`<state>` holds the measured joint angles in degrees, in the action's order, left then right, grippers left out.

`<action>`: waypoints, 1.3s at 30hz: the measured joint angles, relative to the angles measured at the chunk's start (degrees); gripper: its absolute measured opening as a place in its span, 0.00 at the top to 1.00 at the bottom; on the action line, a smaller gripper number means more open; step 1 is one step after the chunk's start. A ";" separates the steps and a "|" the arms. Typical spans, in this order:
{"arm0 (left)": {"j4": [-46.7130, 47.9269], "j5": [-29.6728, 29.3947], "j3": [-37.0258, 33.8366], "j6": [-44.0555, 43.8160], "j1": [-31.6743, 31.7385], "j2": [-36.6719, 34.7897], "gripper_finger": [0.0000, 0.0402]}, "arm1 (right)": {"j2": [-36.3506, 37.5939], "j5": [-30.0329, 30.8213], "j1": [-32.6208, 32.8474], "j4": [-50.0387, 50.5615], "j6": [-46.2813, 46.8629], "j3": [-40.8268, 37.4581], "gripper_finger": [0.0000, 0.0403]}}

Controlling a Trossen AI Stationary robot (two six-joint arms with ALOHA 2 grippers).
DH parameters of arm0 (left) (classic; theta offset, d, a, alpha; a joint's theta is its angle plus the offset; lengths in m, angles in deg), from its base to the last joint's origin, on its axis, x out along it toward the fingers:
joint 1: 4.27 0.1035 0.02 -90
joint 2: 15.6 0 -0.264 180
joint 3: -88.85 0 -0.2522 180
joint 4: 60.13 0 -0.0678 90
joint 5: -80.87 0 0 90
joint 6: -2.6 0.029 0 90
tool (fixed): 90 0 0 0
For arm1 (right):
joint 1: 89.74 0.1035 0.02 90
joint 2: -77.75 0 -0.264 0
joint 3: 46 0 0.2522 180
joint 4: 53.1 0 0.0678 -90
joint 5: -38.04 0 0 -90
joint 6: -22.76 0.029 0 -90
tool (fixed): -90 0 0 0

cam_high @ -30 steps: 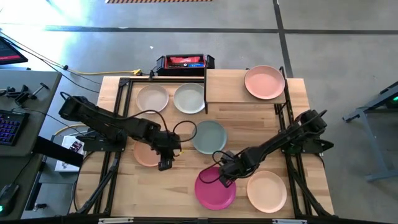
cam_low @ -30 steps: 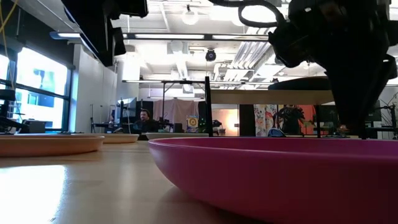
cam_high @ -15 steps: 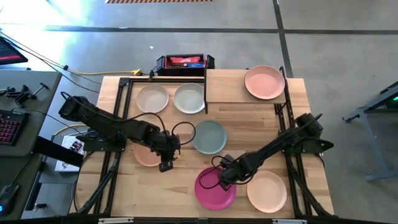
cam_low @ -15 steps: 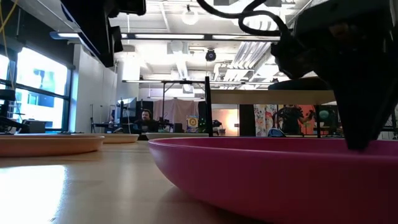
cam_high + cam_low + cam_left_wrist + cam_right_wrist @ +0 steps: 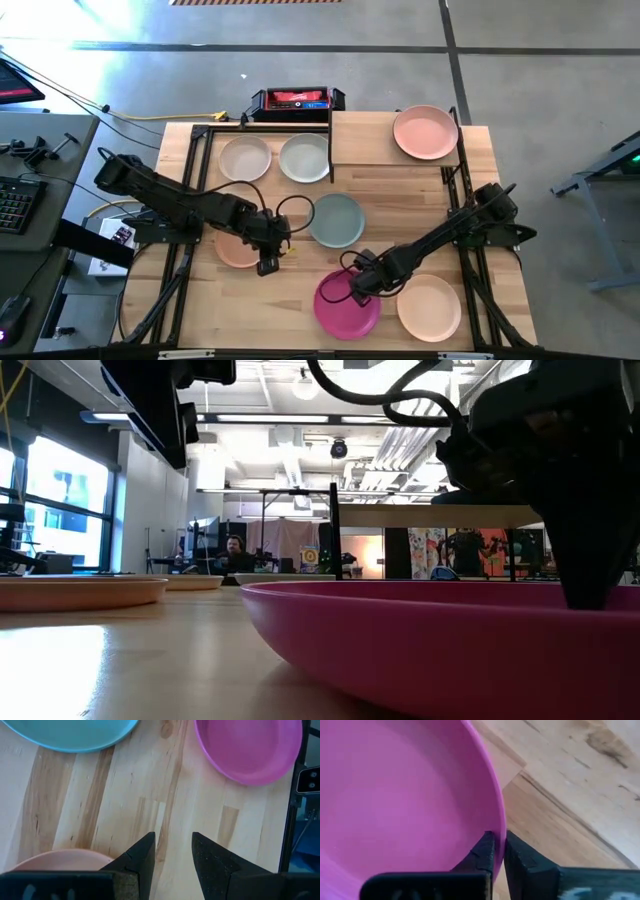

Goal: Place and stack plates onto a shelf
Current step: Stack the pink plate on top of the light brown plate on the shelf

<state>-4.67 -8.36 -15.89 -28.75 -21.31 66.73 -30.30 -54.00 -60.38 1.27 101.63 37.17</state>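
Magenta plate (image 5: 346, 305) sits low and centre on your counter (image 5: 410, 195), its rim pinched by the right claw (image 5: 498, 851). Left claw (image 5: 173, 855), fingers spread, hovers at centre-left beside a peach plate (image 5: 236, 250). Shelf (image 5: 368, 140), upper right, carries one pink plate (image 5: 425, 132).

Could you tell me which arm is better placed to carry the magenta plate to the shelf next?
The right. The right gripper is already pinched on the magenta plate's rim, and the shelf lies on its side. The left gripper hangs open beside the peach plate.
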 joint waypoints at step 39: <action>0.02 -1.73 0.00 1.14 0.13 0.00 0.71 | 27.04 15.91 -4.58 21.62 5.80 0.04 1.00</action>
<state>-4.65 -10.09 -15.89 -27.61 -21.18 66.73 -3.26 -38.09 -64.96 22.88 107.43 37.21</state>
